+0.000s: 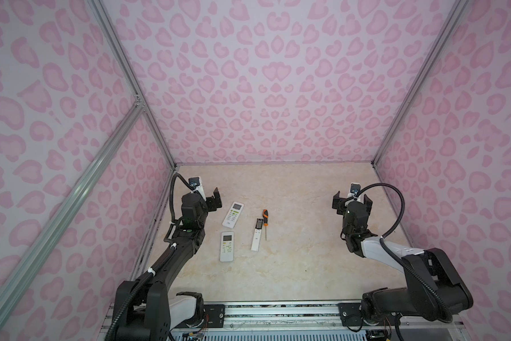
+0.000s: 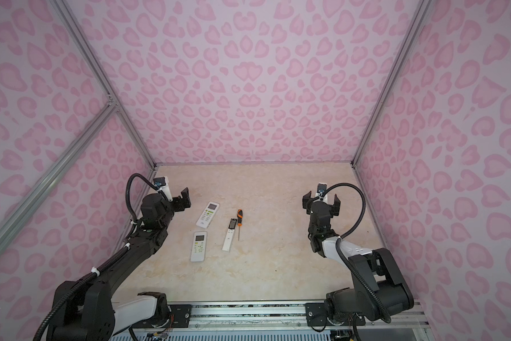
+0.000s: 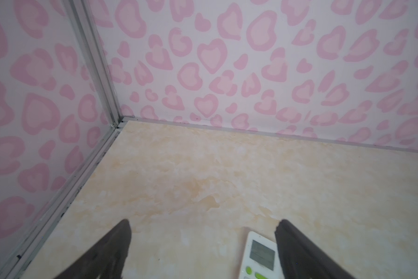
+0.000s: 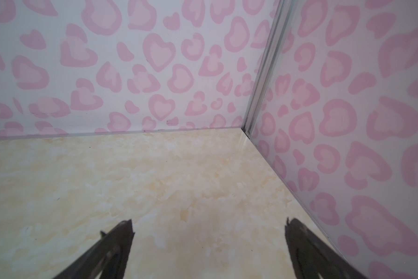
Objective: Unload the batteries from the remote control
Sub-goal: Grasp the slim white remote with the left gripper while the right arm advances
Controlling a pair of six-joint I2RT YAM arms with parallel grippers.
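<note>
Pink heart-patterned walls (image 1: 278, 88) surround the beige table (image 1: 292, 265). Left of centre, the tilted remote (image 1: 233, 214) lies just right of the left gripper (image 1: 216, 201), its long axis pointing to the upper right, well apart from the right gripper (image 1: 352, 200). Both stand wide open and empty; the batteries are not visible.

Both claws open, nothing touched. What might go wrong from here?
1. The angled remote and lower remote lie buttons-up, no batteries visible; flipping one may skid it.
2. The screwdriver lies close beside the slim remote; the left claw could snag it.
</note>
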